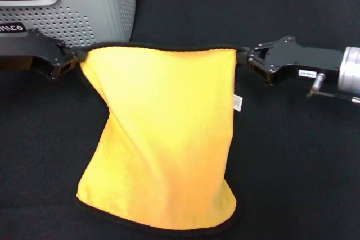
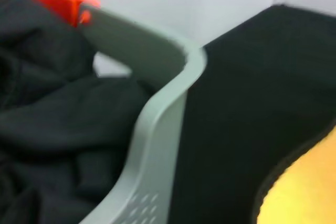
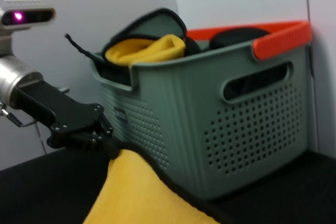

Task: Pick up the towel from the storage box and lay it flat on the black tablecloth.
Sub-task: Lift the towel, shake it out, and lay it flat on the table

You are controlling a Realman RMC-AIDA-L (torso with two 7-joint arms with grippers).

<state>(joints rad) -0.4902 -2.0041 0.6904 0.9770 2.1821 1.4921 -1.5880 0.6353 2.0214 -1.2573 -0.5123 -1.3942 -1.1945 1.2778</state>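
The left gripper (image 1: pixel 75 59) is clamped on one upper corner of the towel (image 1: pixel 163 139), just in front of the storage box (image 1: pixel 84 9), and the right gripper (image 1: pixel 246 57) is pinched on the opposite upper corner, so the black-edged top hem runs taut and nearly level between them. From that hem the yellow-orange cloth hangs down toward the robot, with its lower edge curling onto the black tablecloth (image 1: pixel 304 167) and a small white tag (image 1: pixel 238 103) sticking out from the side nearer the right gripper. In the right wrist view the left gripper (image 3: pixel 105 139) holds its corner beside the perforated grey wall of the box (image 3: pixel 231 129). Inside the box lie dark fabric (image 2: pixel 58 108) and another yellow cloth (image 3: pixel 147 50), with an orange rim piece (image 3: pixel 281 38) along its far side.
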